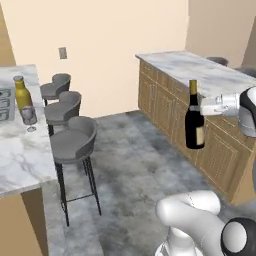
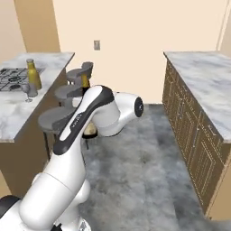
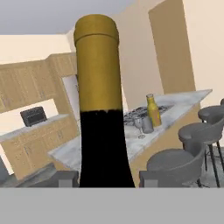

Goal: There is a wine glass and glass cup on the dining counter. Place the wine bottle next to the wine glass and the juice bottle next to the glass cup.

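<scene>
Three grey bar stools (image 1: 67, 135) stand in a row along the near side of the dining counter (image 1: 22, 160), a long island with a white-grey marble top and tan wooden sides, at the left of the room. On its top the juice bottle (image 1: 21, 93) stands upright by the black cooktop (image 2: 13, 77), with the glass cup (image 2: 32, 90) just beside it and the wine glass (image 2: 26, 91) close in front of them. Across the grey stone floor (image 1: 135, 165), on the right, runs a second marble counter (image 1: 195, 70) with wooden cabinet doors below. Cream walls close the far end, with a small wall switch plate (image 1: 62, 53) above the stools.

The wine bottle (image 1: 194, 120) hangs upright in mid-air over the floor, well apart from the island, between it and the right-hand counter. The gripper (image 1: 206, 106) is closed on the bottle at the shoulder, below the yellowish neck, its jaws narrowly apart around the glass.
</scene>
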Controlling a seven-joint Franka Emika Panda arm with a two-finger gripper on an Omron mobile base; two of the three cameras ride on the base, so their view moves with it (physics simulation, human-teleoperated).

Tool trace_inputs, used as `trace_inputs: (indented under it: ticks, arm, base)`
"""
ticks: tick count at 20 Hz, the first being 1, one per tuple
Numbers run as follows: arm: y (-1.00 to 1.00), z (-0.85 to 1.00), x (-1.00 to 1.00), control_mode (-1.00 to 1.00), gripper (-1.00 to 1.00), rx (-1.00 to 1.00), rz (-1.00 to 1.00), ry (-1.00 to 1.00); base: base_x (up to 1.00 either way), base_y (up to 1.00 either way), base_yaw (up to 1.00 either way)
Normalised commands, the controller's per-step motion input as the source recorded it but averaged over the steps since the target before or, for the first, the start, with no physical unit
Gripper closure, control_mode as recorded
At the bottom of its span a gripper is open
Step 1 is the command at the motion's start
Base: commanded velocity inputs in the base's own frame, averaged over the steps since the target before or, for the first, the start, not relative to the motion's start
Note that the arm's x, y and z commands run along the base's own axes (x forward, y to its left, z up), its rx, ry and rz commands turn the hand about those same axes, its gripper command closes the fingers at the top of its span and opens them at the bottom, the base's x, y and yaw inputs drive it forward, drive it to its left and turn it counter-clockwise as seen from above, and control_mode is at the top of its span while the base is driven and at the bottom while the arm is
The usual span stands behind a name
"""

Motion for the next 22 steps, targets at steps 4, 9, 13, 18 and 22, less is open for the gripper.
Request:
trace_inputs:
  ticks: [4, 9, 13, 18, 22]
  arm:
    - [0.0, 0.0, 0.0, 1.0, 1.0, 0.0, 0.0, 0.0]
    - [0.0, 0.0, 0.0, 1.0, 1.0, 0.0, 0.0, 0.0]
    - [0.0, 0.0, 0.0, 1.0, 1.0, 0.0, 0.0, 0.0]
    - [0.0, 0.0, 0.0, 1.0, 1.0, 0.0, 0.0, 0.0]
    - [0.0, 0.0, 0.0, 1.0, 1.0, 0.0, 0.0, 0.0]
  base:
    - [0.48, -0.33, 0.59]
    - [0.52, -0.32, 0.6]
    - [0.42, -0.36, 0.61]
    - [0.28, -0.41, 0.61]
    - [0.14, -0.51, 0.59]
